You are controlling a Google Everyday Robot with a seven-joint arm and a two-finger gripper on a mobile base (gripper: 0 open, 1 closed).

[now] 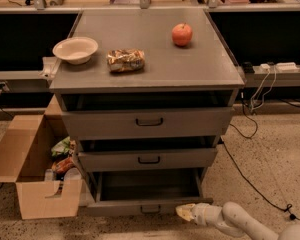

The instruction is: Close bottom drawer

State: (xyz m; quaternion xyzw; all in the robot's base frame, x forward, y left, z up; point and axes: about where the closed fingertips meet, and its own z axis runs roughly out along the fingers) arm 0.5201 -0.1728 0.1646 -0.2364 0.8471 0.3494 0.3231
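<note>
The bottom drawer (pixel 140 207) of the grey cabinet is pulled out, its shallow empty tray showing. Its slim front panel has a small dark centre handle (pixel 150 210). My gripper (pixel 184 211) is at the floor level on the end of the white arm (pixel 235 220). It sits right at the right end of the drawer's front panel, pointing left. I cannot tell whether it touches the panel.
The two drawers above, the top drawer (pixel 149 122) and the middle drawer (pixel 148 159), stand slightly out. On the cabinet top are a white bowl (pixel 75 49), a snack bag (pixel 125 60) and a red apple (pixel 182 34). An open cardboard box (pixel 32 169) stands left. Cables (pixel 250 134) lie right.
</note>
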